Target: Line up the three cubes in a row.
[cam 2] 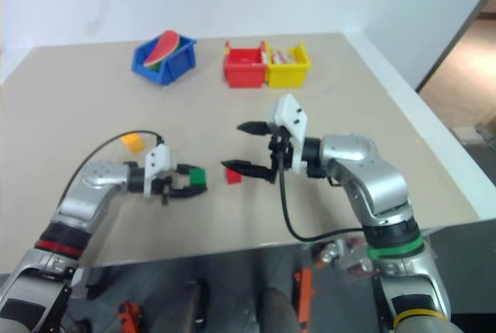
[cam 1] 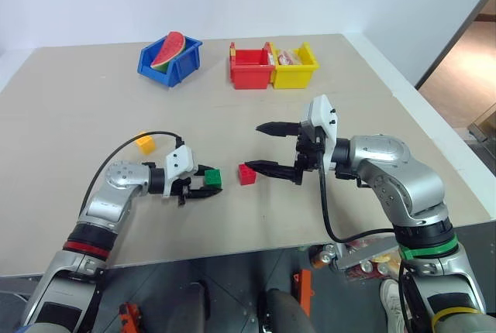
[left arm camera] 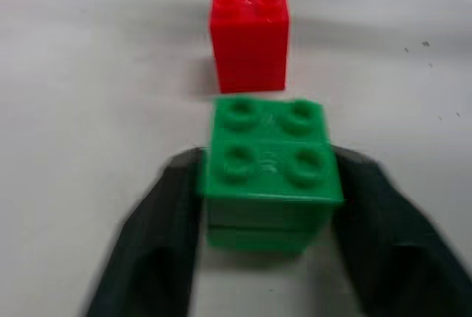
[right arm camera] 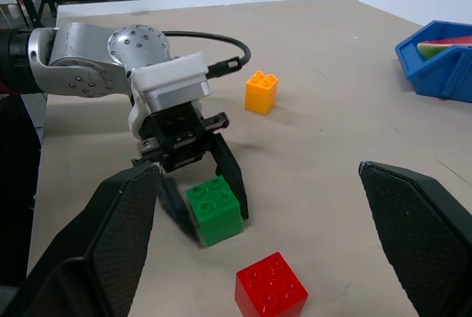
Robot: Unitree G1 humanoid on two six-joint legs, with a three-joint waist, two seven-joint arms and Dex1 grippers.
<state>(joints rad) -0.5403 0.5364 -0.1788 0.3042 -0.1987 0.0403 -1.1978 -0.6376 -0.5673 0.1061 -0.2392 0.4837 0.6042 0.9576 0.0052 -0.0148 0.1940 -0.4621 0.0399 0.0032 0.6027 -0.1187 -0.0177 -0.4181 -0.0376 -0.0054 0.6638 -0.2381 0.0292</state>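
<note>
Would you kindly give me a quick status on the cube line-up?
Left gripper fingers straddling green cube, on table beside red cube. Right gripper open, empty, above. Yellow-orange cube apart. Nothing blocking.

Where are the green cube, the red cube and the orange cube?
green cube (left arm camera: 269,151), left wrist view, studded top face.
red cube (right arm camera: 271,287), right wrist view, studded top face.
orange cube (right arm camera: 261,92), right wrist view, front side face.

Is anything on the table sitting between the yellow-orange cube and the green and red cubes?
Nothing visible: bare table lies between the yellow-orange cube and the green cube, which sits beside the red cube.
</note>
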